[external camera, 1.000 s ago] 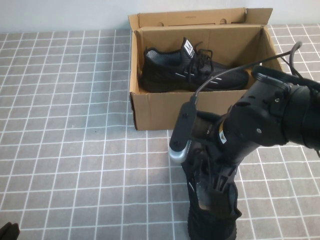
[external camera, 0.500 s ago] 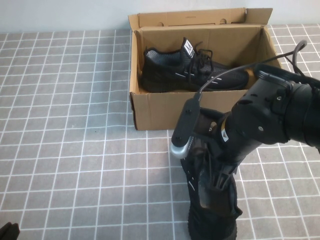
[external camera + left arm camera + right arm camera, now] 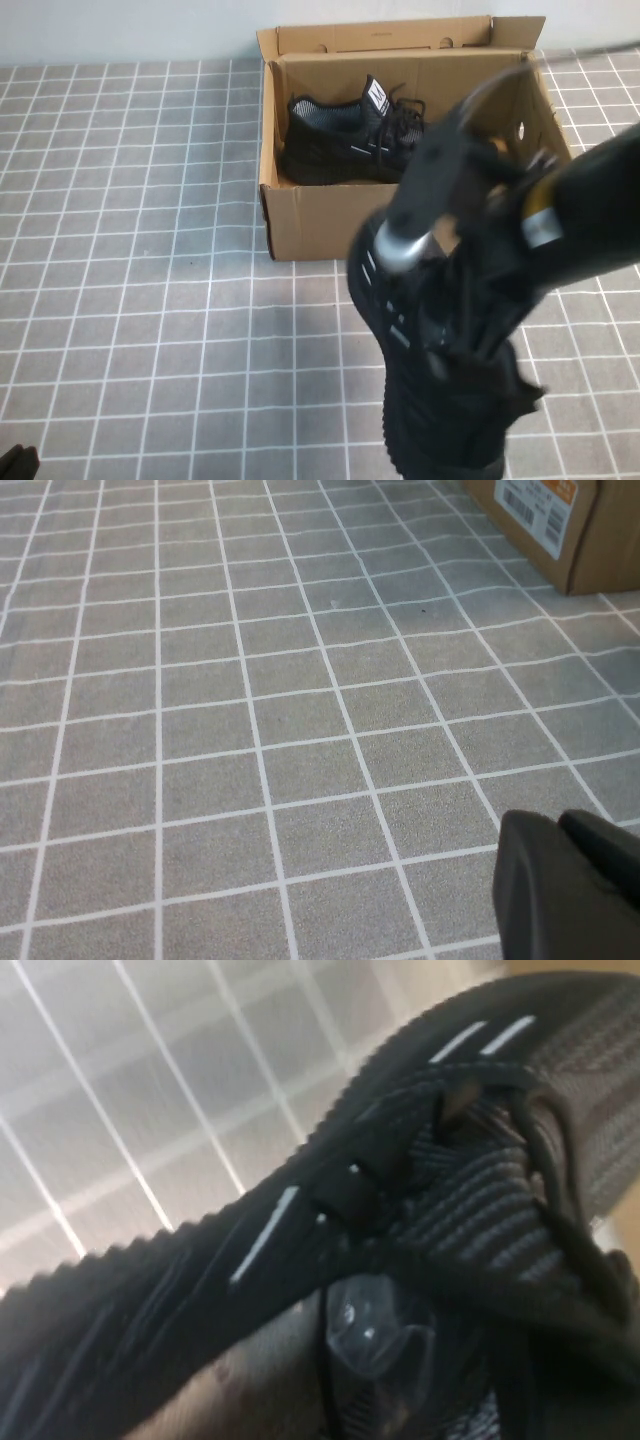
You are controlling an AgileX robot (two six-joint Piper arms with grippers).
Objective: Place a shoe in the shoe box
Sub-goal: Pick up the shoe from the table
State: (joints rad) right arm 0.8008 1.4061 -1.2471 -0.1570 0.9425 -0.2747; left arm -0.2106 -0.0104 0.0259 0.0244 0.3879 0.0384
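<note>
A black knit sneaker (image 3: 440, 400) with short white side dashes hangs lifted off the tiled table, just in front of the brown cardboard shoe box (image 3: 320, 225). My right gripper (image 3: 472, 335) is shut on it, its fingers reaching into the shoe's opening and mostly hidden by it. The shoe fills the right wrist view (image 3: 300, 1220), laces and side dashes close up. An identical sneaker (image 3: 340, 140) lies inside the box along its back wall. My left gripper (image 3: 15, 462) rests low at the near left corner of the table, shut and empty; its fingers (image 3: 570, 890) show in the left wrist view.
The box's flap (image 3: 390, 35) stands upright at the back. A corner of the box with a printed label (image 3: 560, 530) shows in the left wrist view. Grey tiled table surface (image 3: 130, 250) spreads left of the box and the arm.
My right arm has risen and swung toward the box, lifting the sneaker off the table; the shoe's toe now points up toward the box's front wall. The left arm has not moved.
</note>
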